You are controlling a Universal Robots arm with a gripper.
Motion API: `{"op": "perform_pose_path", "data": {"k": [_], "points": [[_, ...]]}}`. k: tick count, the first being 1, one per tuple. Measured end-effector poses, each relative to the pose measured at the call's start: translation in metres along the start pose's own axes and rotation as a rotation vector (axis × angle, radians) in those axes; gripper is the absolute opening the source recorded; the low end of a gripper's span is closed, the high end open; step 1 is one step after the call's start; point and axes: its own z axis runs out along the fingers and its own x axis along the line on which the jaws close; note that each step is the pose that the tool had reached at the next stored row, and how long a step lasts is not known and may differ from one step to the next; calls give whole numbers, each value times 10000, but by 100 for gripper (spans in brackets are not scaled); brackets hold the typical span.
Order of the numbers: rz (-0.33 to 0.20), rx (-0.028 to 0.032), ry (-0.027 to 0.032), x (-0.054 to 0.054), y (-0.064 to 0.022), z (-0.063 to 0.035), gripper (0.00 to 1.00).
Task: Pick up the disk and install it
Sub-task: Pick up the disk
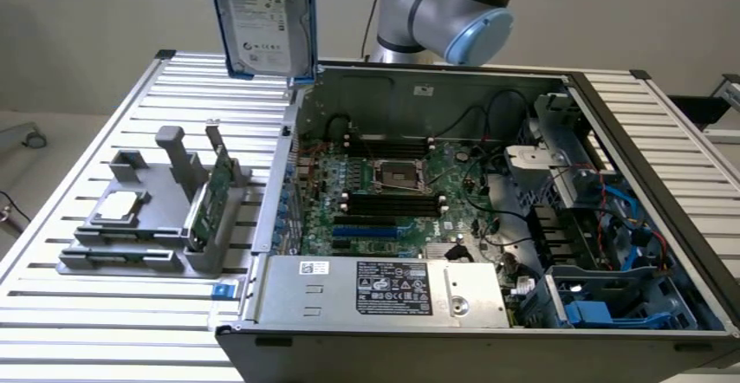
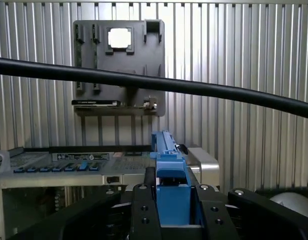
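The disk (image 1: 263,19) hangs upright in the air above the back left corner of the open computer case (image 1: 463,201), its white label facing the camera and blue rails along its edges. In the wrist view my gripper (image 2: 172,200) is shut on the disk (image 2: 170,170), with a black finger (image 2: 141,210) pressed on either side of the blue carrier rail. The disk stands edge-on there, above the case's edge and the slatted table.
A grey fixture (image 1: 127,253) on the slatted table (image 1: 69,314) at the exterior view's left holds a square silver chip (image 1: 121,208) and an upright green card (image 1: 208,197). The case holds a motherboard, a power supply (image 1: 382,292) and blue drive bays (image 1: 613,301). A black cable (image 2: 154,85) crosses the wrist view.
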Motion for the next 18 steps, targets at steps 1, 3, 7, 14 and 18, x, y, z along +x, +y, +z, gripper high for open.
{"op": "perform_pose_path", "data": {"k": [1,3,7,14,18], "points": [[-2,-1,0,23,-39,-2,33],[0,-1,-2,69,-117,-6,33],[-1,-6,0,162,-275,-17,33],[0,-7,-1,289,-581,-32,33],[-1,-7,0,332,-765,-41,33]]}}
